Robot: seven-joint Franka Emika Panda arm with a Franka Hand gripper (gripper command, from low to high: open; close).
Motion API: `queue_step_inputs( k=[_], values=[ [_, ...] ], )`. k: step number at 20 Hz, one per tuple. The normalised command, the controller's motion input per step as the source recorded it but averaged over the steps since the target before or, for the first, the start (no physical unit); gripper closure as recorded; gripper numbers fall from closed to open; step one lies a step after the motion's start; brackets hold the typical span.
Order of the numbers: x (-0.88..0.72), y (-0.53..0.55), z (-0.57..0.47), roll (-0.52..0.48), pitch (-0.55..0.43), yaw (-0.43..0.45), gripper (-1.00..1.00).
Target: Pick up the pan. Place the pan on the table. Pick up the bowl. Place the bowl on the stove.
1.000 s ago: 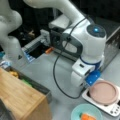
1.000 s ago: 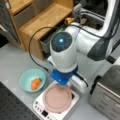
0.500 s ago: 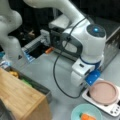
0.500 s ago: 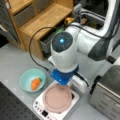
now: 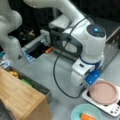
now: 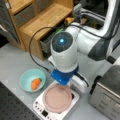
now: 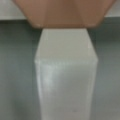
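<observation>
Sitting on the stove (image 6: 40, 110) is the pan (image 6: 58, 98), pink dish flat on the black top in both front views; gripper (image 5: 83, 88) is hanging low at the pan's edge, fingers hidden behind the wrist body, so I cannot tell if it is clenched or released; wrist view is showing the white handle (image 7: 65, 75) filling the centre, joining the pink rim; bowl (image 6: 28, 80) with an orange item (image 6: 35, 83) is resting on the table (image 6: 12, 62) just beside the stove.

place: robot lab with a mock kitchen
signs: arm (image 6: 82, 42) on grey table (image 6: 12, 62), stove (image 6: 40, 110), toaster oven (image 6: 107, 92), black perforated board (image 6: 10, 107)
</observation>
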Motion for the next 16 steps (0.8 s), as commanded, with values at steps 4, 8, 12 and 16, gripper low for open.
queue_step_inputs(
  k=[4, 8, 12, 16],
  values=[
    [-0.1, 0.03, -0.04, -0.115, -0.026, 0.127, 1.0],
    [-0.08, 0.04, -0.07, -0.064, -0.057, 0.163, 1.0],
    [-0.05, 0.02, -0.09, -0.076, -0.054, 0.136, 1.0],
    [-0.01, 0.01, -0.08, -0.079, -0.058, 0.131, 1.0]
  ],
)
